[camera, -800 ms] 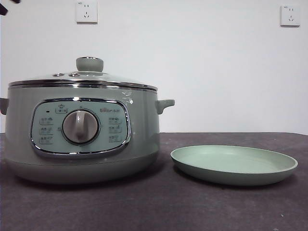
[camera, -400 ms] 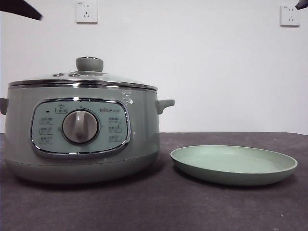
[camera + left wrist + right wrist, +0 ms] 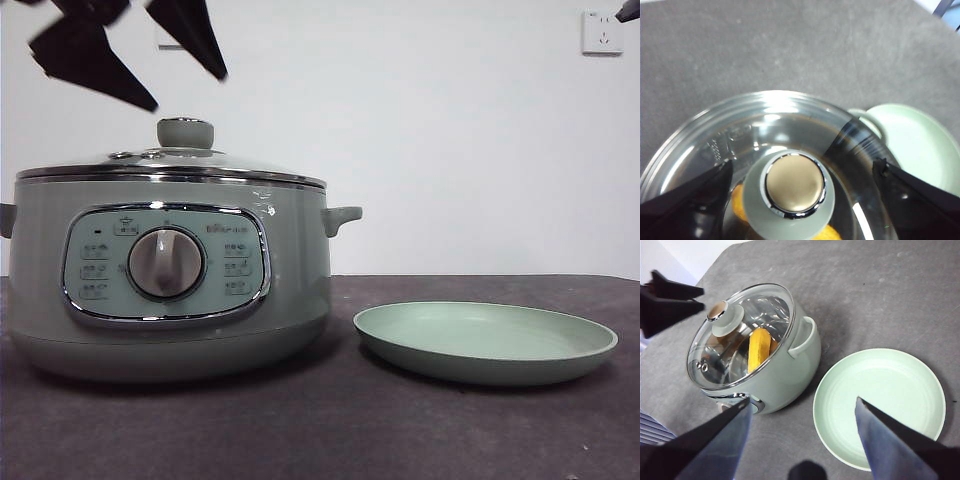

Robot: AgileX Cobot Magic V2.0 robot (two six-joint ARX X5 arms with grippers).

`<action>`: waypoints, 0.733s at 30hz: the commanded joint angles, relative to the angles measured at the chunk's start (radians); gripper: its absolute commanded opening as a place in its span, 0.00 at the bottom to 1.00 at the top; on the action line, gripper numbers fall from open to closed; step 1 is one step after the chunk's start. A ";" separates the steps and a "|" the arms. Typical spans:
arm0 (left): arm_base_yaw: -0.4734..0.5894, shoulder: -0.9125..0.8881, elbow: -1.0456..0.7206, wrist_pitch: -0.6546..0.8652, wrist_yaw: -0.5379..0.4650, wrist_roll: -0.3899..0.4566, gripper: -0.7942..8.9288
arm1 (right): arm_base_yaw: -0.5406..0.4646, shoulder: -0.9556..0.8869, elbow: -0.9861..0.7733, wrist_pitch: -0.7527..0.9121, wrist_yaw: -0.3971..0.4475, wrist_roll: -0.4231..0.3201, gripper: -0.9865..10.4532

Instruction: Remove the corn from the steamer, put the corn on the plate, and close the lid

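Corn (image 3: pixel 759 349) lies inside the steamer (image 3: pixel 170 270), visible as a yellow cob through the glass lid (image 3: pixel 740 335), which sits closed on the chrome rim, so we judge the step in hand to be lifting that lid off by its knob (image 3: pixel 792 200). In the left wrist view the knob stands between the two black jaws of the left gripper (image 3: pixel 802 172), which are spread wide with clear space on either side and not touching it; in the front view the same gripper hangs just above the knob and a little to one side. To do this well, we would centre the jaws over the knob's stem, come straight down until the pads flank its narrow waist under the cap, then close firmly before lifting, since a grip on the smooth domed cap alone could slip. We would lift vertically so the rim clears the pot evenly, and carry the lid away from the plate (image 3: pixel 487 342), which sits empty just beside the steamer on the dark table (image 3: pixel 330 430). The right gripper (image 3: pixel 802 412) waits high above, jaws spread, well apart from everything.
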State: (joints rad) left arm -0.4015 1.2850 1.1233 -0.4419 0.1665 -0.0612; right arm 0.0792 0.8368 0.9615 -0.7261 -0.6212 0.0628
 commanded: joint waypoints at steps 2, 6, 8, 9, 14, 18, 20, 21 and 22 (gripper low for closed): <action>-0.022 0.040 -0.001 -0.001 -0.041 0.037 0.56 | 0.000 0.001 -0.001 -0.012 0.000 -0.008 0.39; -0.040 0.056 -0.001 -0.001 -0.087 0.036 0.56 | 0.000 0.001 -0.001 -0.017 0.001 -0.008 0.39; -0.043 0.063 -0.001 -0.008 -0.087 0.036 0.48 | 0.000 0.001 -0.001 -0.017 0.001 -0.008 0.39; -0.043 0.071 -0.001 -0.011 -0.088 0.036 0.45 | 0.000 0.001 -0.001 -0.017 0.001 -0.008 0.39; -0.043 0.078 -0.001 -0.033 -0.088 0.038 0.29 | 0.000 0.001 -0.001 -0.017 0.001 -0.008 0.39; -0.043 0.078 -0.001 -0.021 -0.089 0.064 0.07 | 0.000 0.001 -0.001 -0.016 0.000 -0.009 0.39; -0.042 0.068 0.002 0.014 -0.089 0.063 0.07 | 0.000 0.001 -0.001 -0.016 -0.002 -0.008 0.39; -0.042 0.060 0.011 0.022 -0.089 0.063 0.07 | 0.000 0.001 -0.001 -0.013 -0.003 -0.005 0.39; -0.042 0.043 0.024 0.024 -0.088 0.064 0.07 | 0.001 0.002 -0.001 -0.007 -0.010 0.011 0.39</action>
State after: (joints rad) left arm -0.4416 1.3525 1.1240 -0.4625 0.0727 -0.0093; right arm 0.0792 0.8387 0.9615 -0.7399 -0.6258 0.0673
